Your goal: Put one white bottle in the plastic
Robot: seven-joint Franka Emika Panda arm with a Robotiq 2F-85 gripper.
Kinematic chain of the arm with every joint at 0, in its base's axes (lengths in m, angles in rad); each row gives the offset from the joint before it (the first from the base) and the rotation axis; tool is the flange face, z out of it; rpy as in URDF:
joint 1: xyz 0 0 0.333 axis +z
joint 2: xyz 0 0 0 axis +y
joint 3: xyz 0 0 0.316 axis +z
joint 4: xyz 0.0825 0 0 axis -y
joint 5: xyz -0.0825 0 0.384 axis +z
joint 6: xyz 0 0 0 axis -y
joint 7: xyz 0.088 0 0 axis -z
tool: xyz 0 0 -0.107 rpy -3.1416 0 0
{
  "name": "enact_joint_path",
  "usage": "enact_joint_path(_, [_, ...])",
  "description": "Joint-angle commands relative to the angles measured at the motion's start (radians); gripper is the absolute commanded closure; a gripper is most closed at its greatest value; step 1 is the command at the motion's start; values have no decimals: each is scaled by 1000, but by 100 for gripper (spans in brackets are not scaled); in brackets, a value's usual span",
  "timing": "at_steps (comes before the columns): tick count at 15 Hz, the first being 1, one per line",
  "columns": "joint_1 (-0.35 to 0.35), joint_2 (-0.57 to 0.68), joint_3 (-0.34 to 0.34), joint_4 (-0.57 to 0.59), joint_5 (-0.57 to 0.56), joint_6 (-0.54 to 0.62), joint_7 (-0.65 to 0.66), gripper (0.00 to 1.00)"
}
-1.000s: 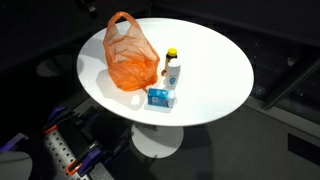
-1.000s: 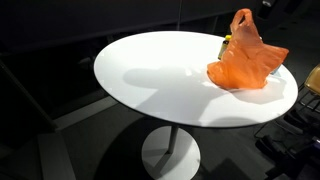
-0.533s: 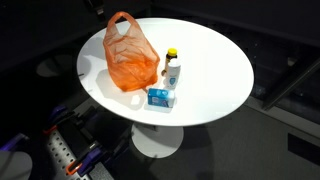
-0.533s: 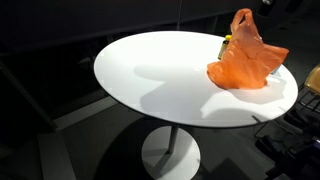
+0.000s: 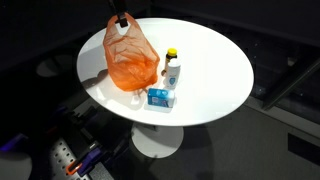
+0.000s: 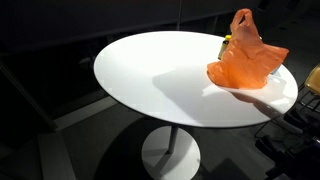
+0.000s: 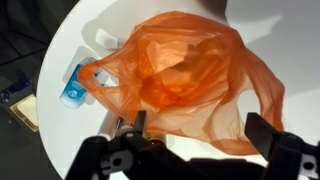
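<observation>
The translucent orange plastic bag point(image 5: 130, 60) stands crinkled on the round white table point(image 5: 215, 60), handles up; it also shows in an exterior view point(image 6: 245, 60) and fills the wrist view point(image 7: 190, 75). A small white bottle with a pale blue label point(image 5: 173, 77) stands right beside the bag, with a yellow cap point(image 5: 171, 53) just above it. My gripper point(image 5: 121, 19) hangs over the bag's handles. In the wrist view my gripper point(image 7: 200, 140) is open and empty, with the bag's near edge between the fingers.
A flat blue-and-white box point(image 5: 160, 97) lies in front of the bottle near the table edge, and also shows in the wrist view point(image 7: 75, 87). The table edge drops to dark floor on all sides. The robot base point(image 5: 60, 150) sits beside the table.
My gripper has come into the exterior view above the bag's handles. Its shadow on the table has moved toward the bag. The bag, bottle and box have not moved.
</observation>
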Motion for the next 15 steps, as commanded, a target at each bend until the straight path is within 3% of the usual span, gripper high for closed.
enact_joint_path(1, [-36, 62, -37, 70, 4, -12, 51, 0])
enact_joint_path(8, [-78, 163, -112, 136, -6, -1, 57, 0])
enact_joint_path(15, [-68, 215, -159, 135, -1, 2, 41, 0])
